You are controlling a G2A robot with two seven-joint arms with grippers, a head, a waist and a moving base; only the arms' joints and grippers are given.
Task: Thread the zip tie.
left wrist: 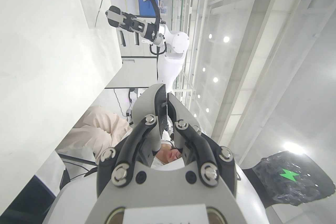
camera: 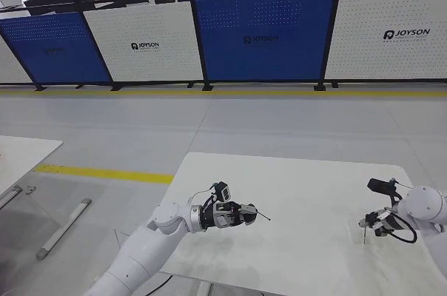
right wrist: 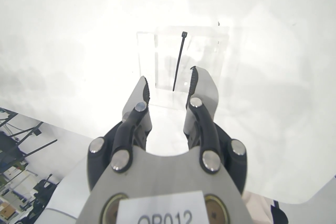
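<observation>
My left hand (left wrist: pixel 166 93) is pressed together on a thin black strip (camera: pixel 262 216) that pokes out over the counter (camera: pixel 312 185). Right hand (right wrist: pixel 169 75) is spread wide, close to the zip tie (right wrist: pixel 179 57), which lies flat on a clear stand (right wrist: pixel 147 57). There's a white sticker (right wrist: pixel 160 206) on that hand, but its print is cut off.

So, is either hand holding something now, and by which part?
The left hand pinches a thin black plastic zip tie by one end; the rest juts out free. The right hand is open, holding nothing.
</observation>
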